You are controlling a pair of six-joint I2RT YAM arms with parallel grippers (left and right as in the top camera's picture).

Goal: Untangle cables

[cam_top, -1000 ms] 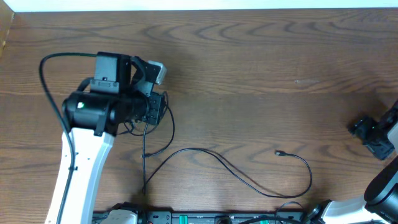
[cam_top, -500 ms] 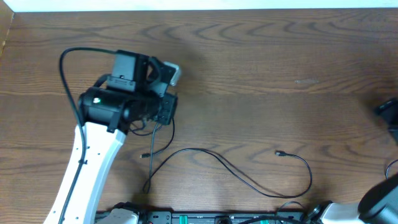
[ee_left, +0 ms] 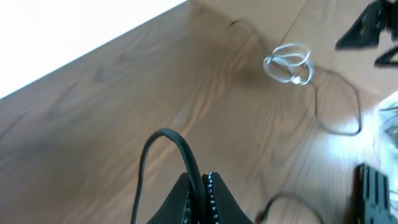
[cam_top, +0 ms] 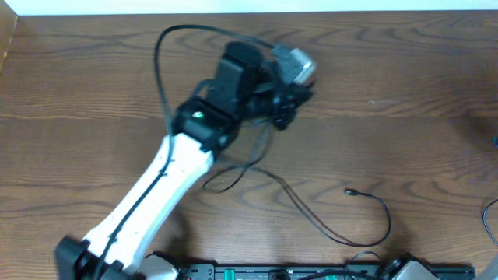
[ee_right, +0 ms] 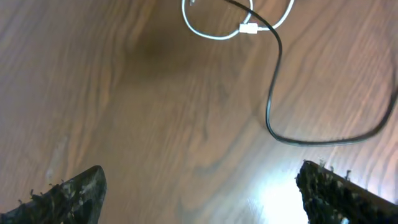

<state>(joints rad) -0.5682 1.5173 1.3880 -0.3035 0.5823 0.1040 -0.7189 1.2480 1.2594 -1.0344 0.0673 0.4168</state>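
Cables (ee_right: 247, 27) number three as far as we can see: two black cables (cam_top: 327, 232) and a white cable (ee_left: 287, 62), all thin, all on the wooden surface (cam_top: 405, 62). From overhead one black cable comes out from under the left arm, doubles back in a small loop beside it, and crosses the middle of the surface. It then swings round in a wide bend near the front edge and ends in a small plug (cam_top: 350, 191) lying free. We cannot find the white cable in that view. Both wrist views show it as a small loose coil, with the other black cable running across it.

The left fingers (ee_left: 201, 184) are pressed together on a stretch of the first black cable, which arches up out of them and drops to one side. They are lifted above the surface, toward the back. The right fingers (ee_right: 68, 194) are spread about as wide as they go, with only bare wood between them, near the white coil.

We judge the job part done. The long tail of the first black cable lies in an open run, so that end looks freed. What is left, in our view, is the spot where black crosses white. We cannot tell whether it merely lies over the coil or threads through it, and the two need drawing well apart.
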